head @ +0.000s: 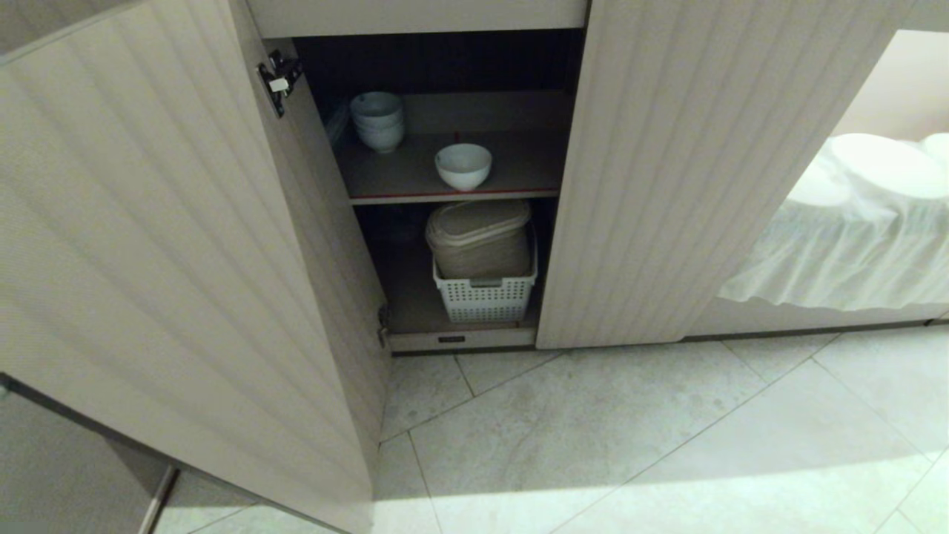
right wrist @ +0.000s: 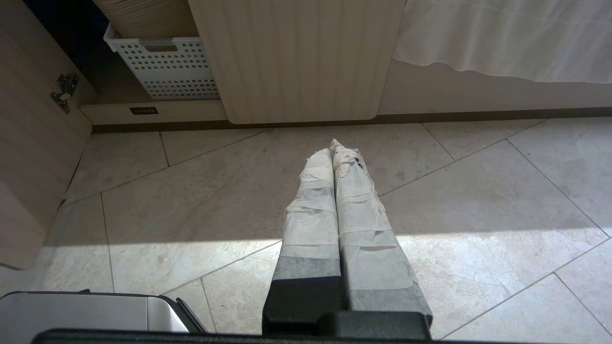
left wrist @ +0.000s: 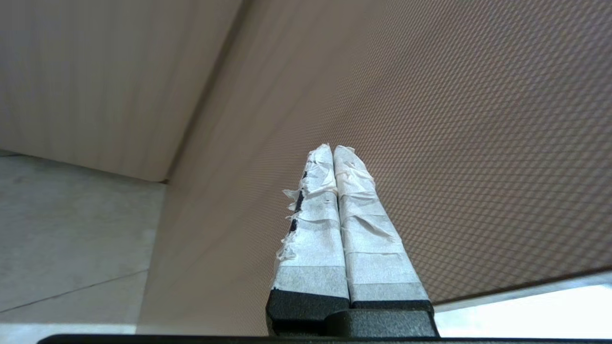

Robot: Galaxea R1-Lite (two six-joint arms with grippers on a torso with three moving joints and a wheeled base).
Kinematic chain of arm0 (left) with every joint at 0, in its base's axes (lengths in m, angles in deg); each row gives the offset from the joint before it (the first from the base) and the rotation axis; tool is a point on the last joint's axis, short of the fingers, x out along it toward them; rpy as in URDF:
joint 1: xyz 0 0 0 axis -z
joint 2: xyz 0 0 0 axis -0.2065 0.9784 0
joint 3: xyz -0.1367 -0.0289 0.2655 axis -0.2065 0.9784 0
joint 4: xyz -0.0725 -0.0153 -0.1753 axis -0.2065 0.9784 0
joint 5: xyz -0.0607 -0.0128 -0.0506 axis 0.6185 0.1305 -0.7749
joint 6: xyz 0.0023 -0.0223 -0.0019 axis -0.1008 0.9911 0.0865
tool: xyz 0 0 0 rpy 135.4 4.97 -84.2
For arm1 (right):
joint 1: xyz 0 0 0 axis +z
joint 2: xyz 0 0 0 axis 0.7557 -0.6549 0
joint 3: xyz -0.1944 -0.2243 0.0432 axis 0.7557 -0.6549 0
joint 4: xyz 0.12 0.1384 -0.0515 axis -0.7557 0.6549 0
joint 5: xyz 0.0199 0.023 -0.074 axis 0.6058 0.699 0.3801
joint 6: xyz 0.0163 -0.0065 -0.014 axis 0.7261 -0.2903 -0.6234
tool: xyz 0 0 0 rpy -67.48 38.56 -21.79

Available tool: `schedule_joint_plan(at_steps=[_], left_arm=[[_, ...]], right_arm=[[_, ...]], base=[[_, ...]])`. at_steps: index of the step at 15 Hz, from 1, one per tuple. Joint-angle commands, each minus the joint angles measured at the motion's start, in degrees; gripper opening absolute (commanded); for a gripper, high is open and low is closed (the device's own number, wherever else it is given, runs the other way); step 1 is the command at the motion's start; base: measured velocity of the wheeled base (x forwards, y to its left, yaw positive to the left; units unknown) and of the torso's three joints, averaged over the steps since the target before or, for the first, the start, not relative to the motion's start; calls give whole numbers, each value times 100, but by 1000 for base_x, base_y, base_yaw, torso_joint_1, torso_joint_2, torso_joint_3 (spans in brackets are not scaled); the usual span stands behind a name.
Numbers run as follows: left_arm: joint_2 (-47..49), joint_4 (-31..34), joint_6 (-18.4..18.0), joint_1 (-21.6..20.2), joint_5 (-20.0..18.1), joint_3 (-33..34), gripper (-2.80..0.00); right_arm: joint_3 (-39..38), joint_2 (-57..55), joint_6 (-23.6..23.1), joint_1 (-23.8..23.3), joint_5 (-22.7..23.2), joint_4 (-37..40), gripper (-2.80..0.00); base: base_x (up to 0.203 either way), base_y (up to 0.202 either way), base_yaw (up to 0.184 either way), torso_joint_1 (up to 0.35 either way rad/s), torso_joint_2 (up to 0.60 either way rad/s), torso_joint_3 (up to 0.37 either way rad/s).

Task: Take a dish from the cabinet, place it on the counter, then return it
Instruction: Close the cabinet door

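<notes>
**White bowl on the upper shelf, door ajar**

White and glossy, the dish (head: 463, 165) sits upright, mouth up, on the upper shelf of the cabinet (head: 741, 148); being round, it has no long axis. The open left door (head: 163, 245) hides that side of the interior, and the shelf's back is dark. A bowl stack (head: 378, 120) stands behind; a basket (head: 485, 297) sits below. The left gripper (left wrist: 333, 148), jaws pressed together, is close to the door's face. The right gripper (right wrist: 332, 145), also closed, hangs over the floor tiles (right wrist: 478, 191).
</notes>
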Motion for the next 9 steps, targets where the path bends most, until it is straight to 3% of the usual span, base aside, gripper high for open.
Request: schedule_joint_plan(at_steps=[1, 6, 9], left_arm=[[98, -20, 22, 124, -18, 9, -280], [289, -68, 217, 520, -11, -117, -280], [711, -626, 271, 527, -2, -138, -280]], right_arm=[[0, 0, 0, 0, 0, -2, -280], [0, 0, 0, 0, 0, -2, -280], [0, 0, 0, 0, 0, -2, -280]], base=[[0, 0, 0, 0, 0, 0], [0, 0, 0, 0, 0, 0], [0, 0, 0, 0, 0, 0]])
